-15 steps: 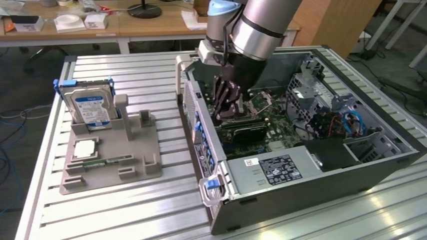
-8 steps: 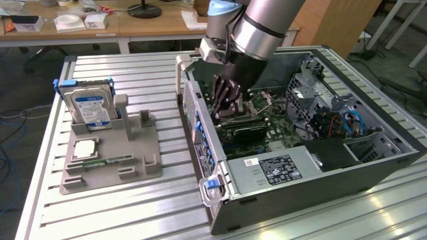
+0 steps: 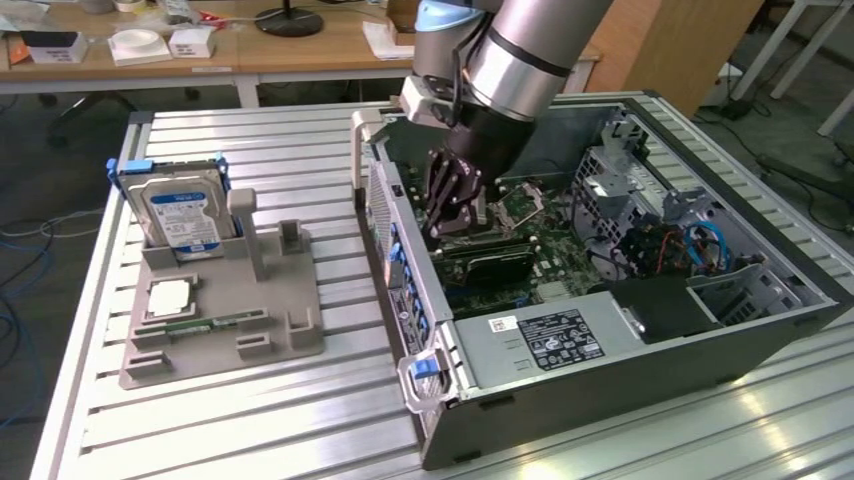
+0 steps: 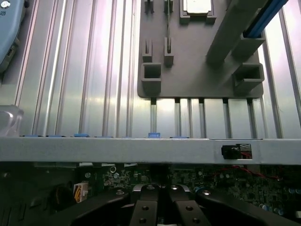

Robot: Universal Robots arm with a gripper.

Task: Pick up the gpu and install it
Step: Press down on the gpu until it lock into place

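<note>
While your arm reached down into the open computer case (image 3: 747,330) in the exterior view, the gripper (image 3: 447,225) had its fingers drawn fully together just above the motherboard (image 3: 561,265). The gpu (image 3: 483,258) sat as a dark card on the board directly below the fingertips; you could not tell whether they touched it. On the exterior view's left, the grey holder tray (image 3: 220,340) stood on the slatted table (image 3: 267,420), carrying the blue-labelled hard drive (image 3: 180,215) upright.

In the wrist view, the gripper (image 4: 160,188) was closed, its fingers (image 4: 143,207) meeting over the circuit board, with the case wall (image 4: 117,149) and the tray (image 4: 197,61) beyond.
</note>
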